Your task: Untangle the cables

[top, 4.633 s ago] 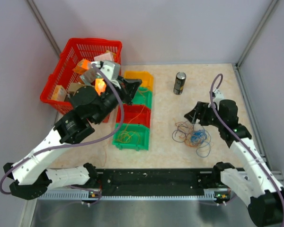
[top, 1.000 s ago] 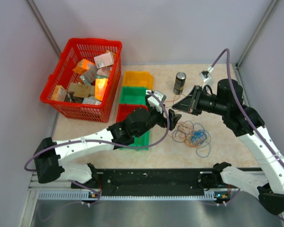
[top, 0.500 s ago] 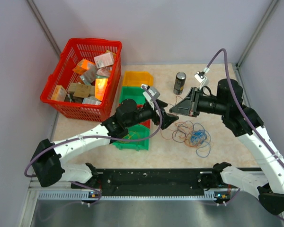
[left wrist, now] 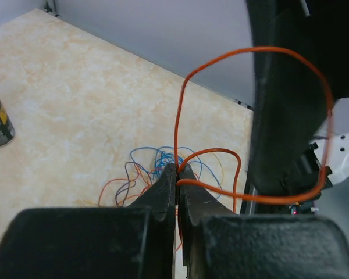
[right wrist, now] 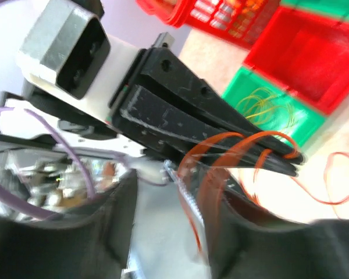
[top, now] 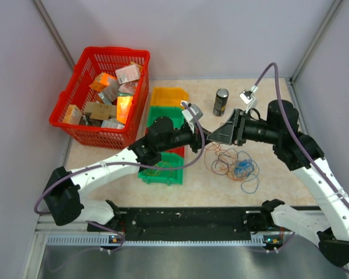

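The cables [top: 235,164] lie tangled on the table in orange, blue and purple-grey loops, also seen in the left wrist view [left wrist: 154,167]. One orange cable [left wrist: 250,51] rises out of the heap. My left gripper [top: 205,136] is shut on it, and its tips [left wrist: 178,170] pinch the strand well above the tangle. My right gripper [top: 217,134] faces the left one, tip to tip. In the right wrist view the right gripper [right wrist: 174,195] stands open, and orange cable [right wrist: 221,145] loops hang over the left gripper's fingers.
A row of small bins stands left of the tangle: yellow [top: 168,95], green [top: 163,115] and a front green bin [top: 160,172] with thin wires in it. A red basket [top: 81,70] of boxes is at the back left. A dark can [top: 221,102] stands behind the grippers.
My left gripper has moved down and over to the right gripper and shut on the orange cable. The right gripper has closed and is opening again, and the strand now hangs loose over the left one.
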